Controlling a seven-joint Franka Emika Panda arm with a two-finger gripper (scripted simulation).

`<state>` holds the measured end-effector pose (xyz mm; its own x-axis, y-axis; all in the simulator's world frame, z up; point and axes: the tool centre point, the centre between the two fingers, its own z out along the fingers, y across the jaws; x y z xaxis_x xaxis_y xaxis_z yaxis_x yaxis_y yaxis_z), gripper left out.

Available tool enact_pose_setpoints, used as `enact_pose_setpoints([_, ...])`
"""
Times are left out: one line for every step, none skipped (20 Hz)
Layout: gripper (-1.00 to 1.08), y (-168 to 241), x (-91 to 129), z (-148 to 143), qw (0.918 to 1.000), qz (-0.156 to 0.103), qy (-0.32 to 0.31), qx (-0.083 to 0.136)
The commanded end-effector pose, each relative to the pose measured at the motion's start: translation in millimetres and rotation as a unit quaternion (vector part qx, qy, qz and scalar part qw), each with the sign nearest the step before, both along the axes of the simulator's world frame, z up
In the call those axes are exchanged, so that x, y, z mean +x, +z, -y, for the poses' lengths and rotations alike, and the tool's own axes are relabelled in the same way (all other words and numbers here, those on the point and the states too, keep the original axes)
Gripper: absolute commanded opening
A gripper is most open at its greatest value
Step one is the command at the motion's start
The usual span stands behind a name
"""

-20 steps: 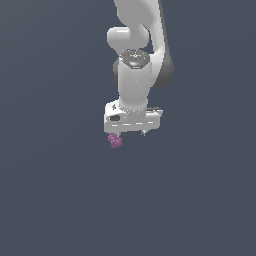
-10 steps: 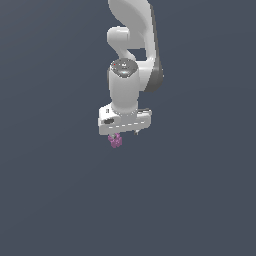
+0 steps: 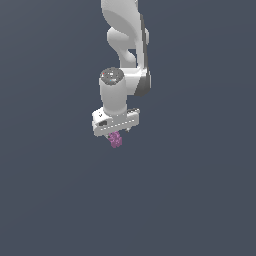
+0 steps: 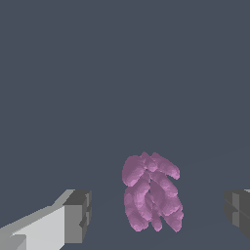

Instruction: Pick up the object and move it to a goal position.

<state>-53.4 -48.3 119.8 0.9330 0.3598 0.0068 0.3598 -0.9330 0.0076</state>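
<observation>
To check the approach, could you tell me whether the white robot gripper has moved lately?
Yes: the white gripper shifted toward the exterior view's left, now sitting over the pink-purple knobbly blob, which stayed put.

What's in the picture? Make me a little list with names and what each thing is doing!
robot: one white arm, reaching down from above
gripper: open, fingers wide apart
gripper fingers: grey pads, one on each side of the blob, not touching it
blob: small, pink-purple, lumpy like a bunch of berries
blob's place: between the open fingers in the wrist view; just under the gripper in the exterior view
held or not: not gripped yet
floor: plain dark grey-blue
goal spot: no marker visible
</observation>
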Motion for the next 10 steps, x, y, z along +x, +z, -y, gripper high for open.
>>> enact_pose_setpoints([1.00, -7.1, -7.6, 6.0, 0.9999, -0.001, 0.015, 0.001])
enact_pose_setpoints([1.00, -9.4, -10.1, 8.0, 0.9998, -0.002, 0.020, 0.001])
enact_pose_setpoints([1.00, -11.5, -12.4, 9.7, 0.9997, -0.003, 0.024, 0.001])
enact_pose_setpoints([1.00, -13.4, -14.5, 11.3, 0.9996, -0.003, 0.028, 0.001])
enact_pose_setpoints([1.00, -15.0, -16.3, 12.6, 0.9995, -0.003, 0.031, 0.002])
enact_pose_setpoints([1.00, -16.4, -17.9, 13.8, 0.9994, -0.004, 0.034, 0.002])
enact_pose_setpoints([1.00, -17.5, -19.3, 14.8, 0.9993, -0.004, 0.036, 0.002])
enact_pose_setpoints([1.00, -18.5, -20.4, 15.6, 0.9992, -0.004, 0.038, 0.002])
enact_pose_setpoints([1.00, -19.2, -21.3, 16.2, 0.9992, -0.004, 0.040, 0.002])
enact_pose_setpoints([1.00, -19.8, -21.9, 16.7, 0.9991, -0.005, 0.041, 0.002])
